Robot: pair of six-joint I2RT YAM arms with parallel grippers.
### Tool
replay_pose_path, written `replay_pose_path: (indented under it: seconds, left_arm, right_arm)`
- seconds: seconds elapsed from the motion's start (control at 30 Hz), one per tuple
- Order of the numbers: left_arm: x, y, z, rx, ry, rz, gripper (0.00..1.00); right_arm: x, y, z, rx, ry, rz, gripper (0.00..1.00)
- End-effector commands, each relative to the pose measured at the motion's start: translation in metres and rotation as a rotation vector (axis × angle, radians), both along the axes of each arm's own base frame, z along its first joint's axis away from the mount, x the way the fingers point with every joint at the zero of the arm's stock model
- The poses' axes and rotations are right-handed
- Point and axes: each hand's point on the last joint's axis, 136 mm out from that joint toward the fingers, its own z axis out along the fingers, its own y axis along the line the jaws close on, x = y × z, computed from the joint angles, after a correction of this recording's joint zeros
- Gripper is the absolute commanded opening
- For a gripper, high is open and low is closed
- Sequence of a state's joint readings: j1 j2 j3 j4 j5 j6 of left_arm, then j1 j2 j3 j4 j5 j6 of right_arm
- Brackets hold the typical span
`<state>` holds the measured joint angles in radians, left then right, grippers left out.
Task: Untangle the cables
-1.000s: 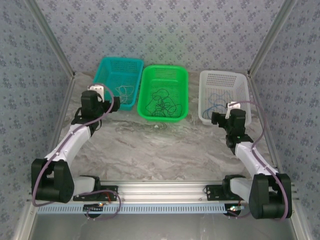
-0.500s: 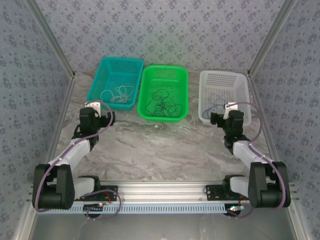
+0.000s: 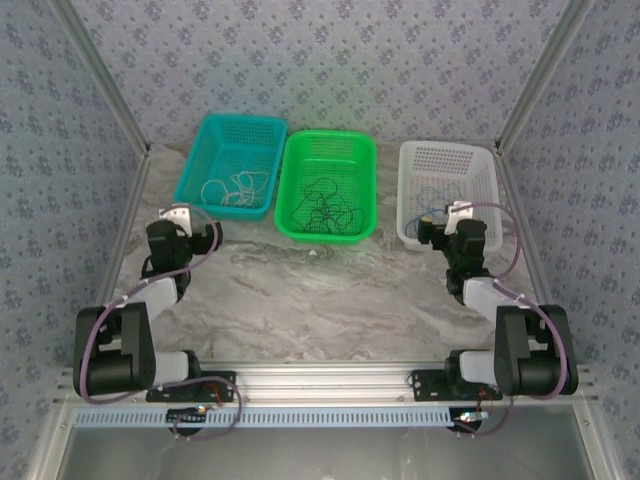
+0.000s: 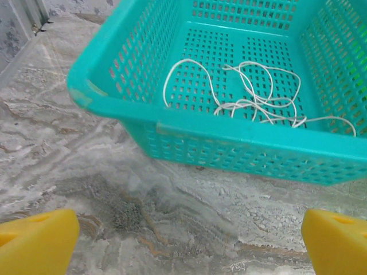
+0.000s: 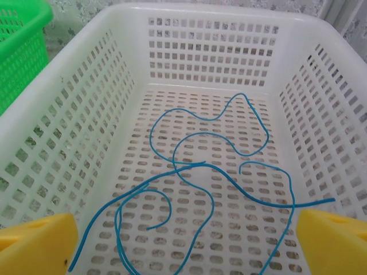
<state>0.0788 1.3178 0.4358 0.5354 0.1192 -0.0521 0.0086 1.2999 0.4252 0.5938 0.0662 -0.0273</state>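
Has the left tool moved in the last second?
Yes. The left tool has drawn back from the teal basket, down the picture toward the arm's base.

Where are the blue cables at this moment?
In the top view, the blue cables lie inside the white basket on the right, beside the green basket.

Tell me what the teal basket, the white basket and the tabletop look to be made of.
Teal basket: likely moulded plastic, slightly glossy; uniform colour, regular grid of holes, a scuffed rim corner. White basket: seemingly the same kind of plastic, with a smooth sheen on its rim. Tabletop: marble-patterned with grey-brown veins; real stone or printed laminate, cannot tell.
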Motion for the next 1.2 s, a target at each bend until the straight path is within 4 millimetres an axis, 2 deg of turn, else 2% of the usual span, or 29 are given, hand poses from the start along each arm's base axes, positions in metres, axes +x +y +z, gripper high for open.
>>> replay_pose_path:
  seconds: [0.0,0.37,0.6,0.93,1.17]
  left_arm:
    - [0.006,-0.002,0.005,0.004,-0.076,-0.024,0.99]
    - [0.015,-0.002,-0.015,0.003,-0.073,-0.035,1.0]
    - [0.015,-0.004,-0.023,0.005,-0.082,-0.046,0.99]
    - [0.016,-0.005,-0.025,0.011,-0.064,-0.05,0.99]
    - [0.019,0.0,-0.027,0.067,-0.039,0.031,0.99]
  right_arm:
    - [-0.003,-0.003,-0.016,-0.03,0.031,0.004,1.0]
    - [0.002,-0.001,-0.026,-0.024,0.0,0.012,1.0]
    - [0.006,0.001,-0.043,-0.028,0.006,0.017,1.0]
    - [0.01,-0.006,-0.046,0.022,0.035,0.011,1.0]
    - [0.01,-0.007,-0.046,0.023,0.037,0.01,1.0]
